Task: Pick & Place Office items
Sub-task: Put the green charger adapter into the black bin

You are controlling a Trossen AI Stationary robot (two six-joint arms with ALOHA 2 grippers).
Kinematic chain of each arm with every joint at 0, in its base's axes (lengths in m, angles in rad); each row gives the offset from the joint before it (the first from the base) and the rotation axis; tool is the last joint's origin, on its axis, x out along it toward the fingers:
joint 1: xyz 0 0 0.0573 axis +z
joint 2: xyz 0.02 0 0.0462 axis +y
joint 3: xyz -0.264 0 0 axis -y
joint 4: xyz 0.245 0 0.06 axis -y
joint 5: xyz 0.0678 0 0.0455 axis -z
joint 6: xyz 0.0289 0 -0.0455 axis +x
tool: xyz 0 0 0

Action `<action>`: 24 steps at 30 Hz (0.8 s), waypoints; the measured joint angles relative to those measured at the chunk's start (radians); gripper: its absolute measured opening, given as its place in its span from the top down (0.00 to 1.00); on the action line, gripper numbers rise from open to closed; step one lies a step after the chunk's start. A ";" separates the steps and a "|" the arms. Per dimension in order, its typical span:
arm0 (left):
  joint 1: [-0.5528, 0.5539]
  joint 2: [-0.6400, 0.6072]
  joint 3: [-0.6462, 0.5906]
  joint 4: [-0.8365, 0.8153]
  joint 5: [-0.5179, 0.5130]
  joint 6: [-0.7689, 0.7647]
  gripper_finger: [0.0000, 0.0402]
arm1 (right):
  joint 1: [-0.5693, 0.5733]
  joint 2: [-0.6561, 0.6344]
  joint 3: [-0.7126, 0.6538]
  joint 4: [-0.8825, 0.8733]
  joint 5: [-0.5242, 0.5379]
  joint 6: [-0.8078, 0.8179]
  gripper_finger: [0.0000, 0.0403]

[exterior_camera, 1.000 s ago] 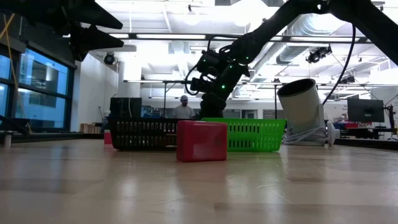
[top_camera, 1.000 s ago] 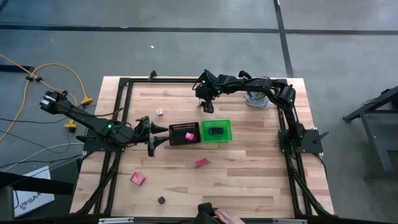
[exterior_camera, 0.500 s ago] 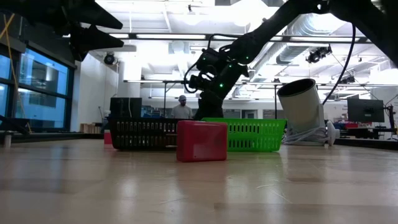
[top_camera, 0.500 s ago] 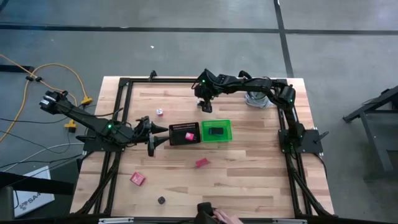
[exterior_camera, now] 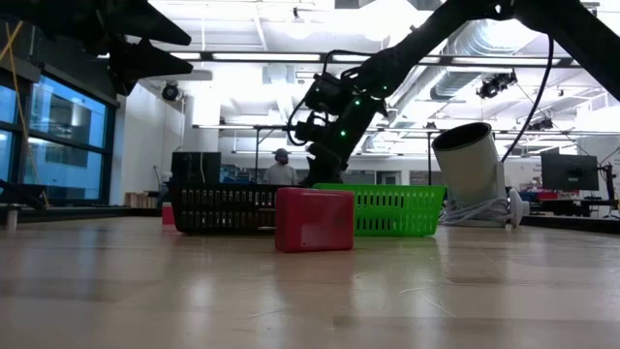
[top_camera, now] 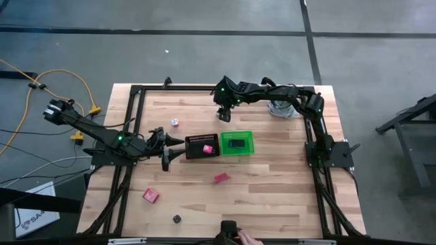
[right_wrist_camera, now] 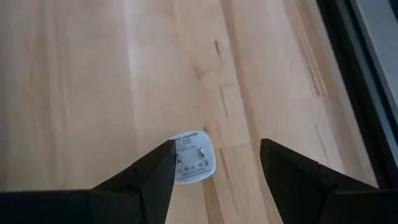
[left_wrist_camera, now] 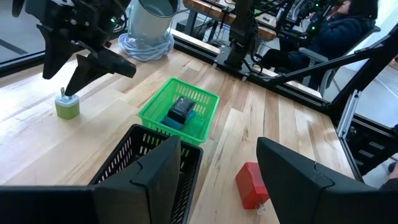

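My right gripper (right_wrist_camera: 217, 146) is open and hangs over the far part of the table (top_camera: 223, 114). A small pale plug adapter (right_wrist_camera: 193, 165) with two prongs stands on the wood below its fingers, untouched; the left wrist view shows the same adapter (left_wrist_camera: 67, 107). My left gripper (left_wrist_camera: 217, 180) waits open beside the black mesh tray (top_camera: 203, 146), which holds a pink piece (top_camera: 208, 148). The green bin (top_camera: 237, 143) holds a dark block (left_wrist_camera: 181, 107). Two red blocks (top_camera: 221, 178) (top_camera: 150, 196), a black bit (top_camera: 177, 219) and a small white-pink bit (top_camera: 174, 122) lie on the table.
A shiny silver round object (top_camera: 279, 107) with a coiled cord sits at the far right. The black frame rails (top_camera: 136, 122) run along the table's edges. A person's hand (top_camera: 240, 237) shows at the near edge. Mostly bare wood lies between the trays and the near edge.
My right gripper has drifted a little toward the table's far edge, over the adapter. Nothing on the table has moved.
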 joint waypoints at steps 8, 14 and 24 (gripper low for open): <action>0.000 0.000 0.000 0.001 0.000 0.000 0.49 | 0.029 -0.013 0.042 -0.020 0.036 0.055 0.45; 0.000 0.000 0.000 0.003 0.000 0.000 0.49 | 0.049 -0.013 0.080 -0.050 0.101 0.155 0.45; 0.000 0.000 0.000 0.004 0.000 0.000 0.49 | 0.067 -0.012 0.081 -0.091 0.165 0.492 0.45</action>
